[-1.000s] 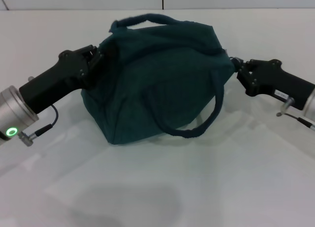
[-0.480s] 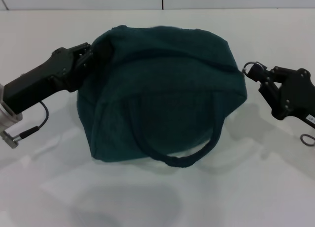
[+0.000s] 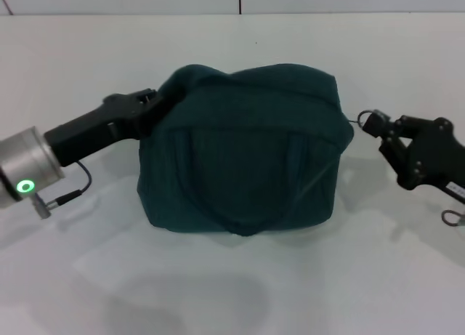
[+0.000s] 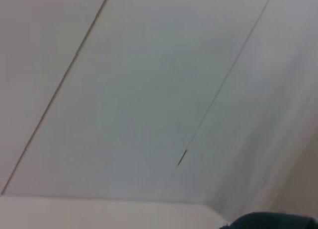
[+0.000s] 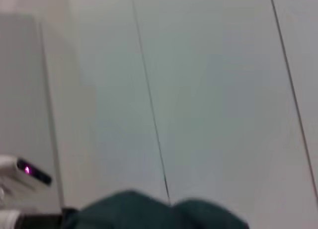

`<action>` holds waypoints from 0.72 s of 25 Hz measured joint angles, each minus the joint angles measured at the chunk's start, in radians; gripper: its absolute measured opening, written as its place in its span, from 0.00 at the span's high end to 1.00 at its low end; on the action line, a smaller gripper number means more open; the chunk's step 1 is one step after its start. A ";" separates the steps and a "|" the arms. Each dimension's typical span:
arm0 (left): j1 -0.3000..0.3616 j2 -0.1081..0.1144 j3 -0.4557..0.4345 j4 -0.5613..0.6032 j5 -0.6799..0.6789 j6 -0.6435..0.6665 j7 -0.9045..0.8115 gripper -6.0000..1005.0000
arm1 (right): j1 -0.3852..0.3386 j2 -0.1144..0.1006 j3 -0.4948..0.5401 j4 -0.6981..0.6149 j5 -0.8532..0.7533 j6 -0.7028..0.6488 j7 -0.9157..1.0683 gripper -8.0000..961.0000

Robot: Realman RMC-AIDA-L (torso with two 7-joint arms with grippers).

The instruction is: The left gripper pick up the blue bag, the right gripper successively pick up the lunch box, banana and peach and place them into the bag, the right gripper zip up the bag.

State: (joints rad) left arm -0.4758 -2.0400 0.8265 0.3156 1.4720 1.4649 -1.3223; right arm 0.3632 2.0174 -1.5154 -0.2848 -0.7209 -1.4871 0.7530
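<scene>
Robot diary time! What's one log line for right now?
blue bag: closed, resting on white table | left pincer: at bag's left end | right pincer: at zipper ring, bag's right end

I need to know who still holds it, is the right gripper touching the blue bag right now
Touching, but only at the zipper ring. The head view shows white table between the right gripper and the blue bag's right edge, with only a thin line running between them.
</scene>
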 joint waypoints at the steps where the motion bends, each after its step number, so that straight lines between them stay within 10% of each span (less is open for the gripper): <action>1: -0.004 -0.004 0.000 0.000 0.004 -0.019 0.000 0.94 | 0.005 0.002 -0.009 0.000 0.000 0.027 -0.001 0.95; 18: -0.008 -0.016 -0.002 0.002 0.012 -0.047 0.007 0.94 | 0.055 0.010 -0.075 -0.001 0.001 0.272 -0.003 0.95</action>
State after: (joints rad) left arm -0.4835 -2.0557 0.8248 0.3176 1.4843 1.4180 -1.3154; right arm 0.4178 2.0278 -1.5907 -0.2853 -0.7204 -1.2152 0.7504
